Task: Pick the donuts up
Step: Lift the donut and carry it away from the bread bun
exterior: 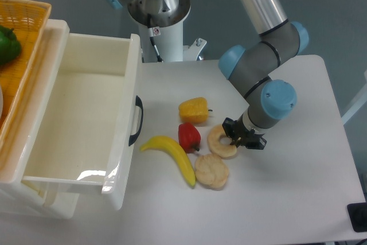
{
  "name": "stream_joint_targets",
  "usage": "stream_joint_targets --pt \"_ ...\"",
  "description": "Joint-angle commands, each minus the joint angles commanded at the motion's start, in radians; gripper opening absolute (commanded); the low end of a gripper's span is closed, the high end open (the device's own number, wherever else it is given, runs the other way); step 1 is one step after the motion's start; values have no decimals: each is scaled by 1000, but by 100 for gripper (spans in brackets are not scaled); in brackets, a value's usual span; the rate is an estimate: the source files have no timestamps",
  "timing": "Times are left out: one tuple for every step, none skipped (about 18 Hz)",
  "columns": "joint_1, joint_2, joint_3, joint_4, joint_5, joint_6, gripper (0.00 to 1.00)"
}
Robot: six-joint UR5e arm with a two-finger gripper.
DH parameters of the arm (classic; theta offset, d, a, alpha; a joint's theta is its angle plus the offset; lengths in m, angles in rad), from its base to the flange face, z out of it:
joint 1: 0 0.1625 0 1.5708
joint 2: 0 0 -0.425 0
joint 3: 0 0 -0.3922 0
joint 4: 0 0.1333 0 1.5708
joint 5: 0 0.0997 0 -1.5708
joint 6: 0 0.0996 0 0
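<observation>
The donut sits tilted, its right rim clamped in the tool [237, 136]; lift straight up, slowly, clear of the red pepper [189, 136] beside it.

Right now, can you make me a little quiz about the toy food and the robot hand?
1. True or false: the gripper is at the donut's right edge.
2. Which toy is nearest the drawer? A) banana B) yellow pepper C) round biscuit
3. Fill in: the toy just left of the donut is the ____ pepper.

Key: 1 true; 2 A; 3 red.
</observation>
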Motion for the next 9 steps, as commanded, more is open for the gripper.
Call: stream_joint_targets --pt "-2 -2 14 0 0 2 9" --pt "-2 -3 26 0 2 2 6" --pt "0 -8 43 2 0 2 4" --pt "0 -11 60 2 2 3 4" --pt "2 -23 92 0 3 2 3" --pt "2 -29 113 -3 5 3 3" --pt "5 -32 124 -3 6 8 3" --pt "11 -37 135 -2 18 38 2" --pt "18 -40 149 -2 47 90 2"
